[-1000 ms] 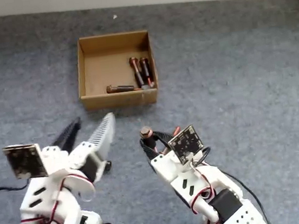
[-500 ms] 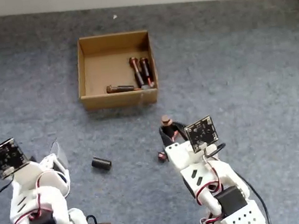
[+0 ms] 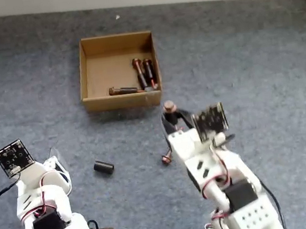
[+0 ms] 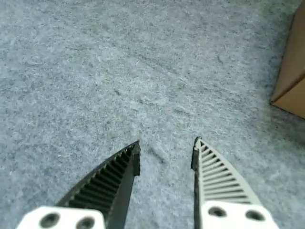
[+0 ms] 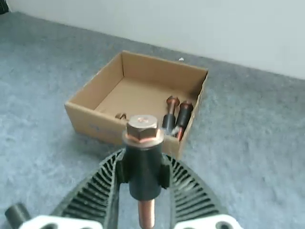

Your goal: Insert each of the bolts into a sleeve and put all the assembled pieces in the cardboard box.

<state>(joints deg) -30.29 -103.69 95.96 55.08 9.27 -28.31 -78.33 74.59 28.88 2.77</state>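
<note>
While an assembled bolt and sleeve (image 5: 142, 143) is gripped upright in the right tool (image 3: 172, 122) just short of the cardboard box (image 3: 122, 101), three finished pieces (image 3: 142, 74) are seen inside that box. One loose sleeve (image 3: 103, 167) and one loose bolt (image 3: 166, 158) are left on the tabletop (image 3: 246, 53) before the box; the left tool (image 4: 167, 143) is spread open, empty, farther off.
</note>
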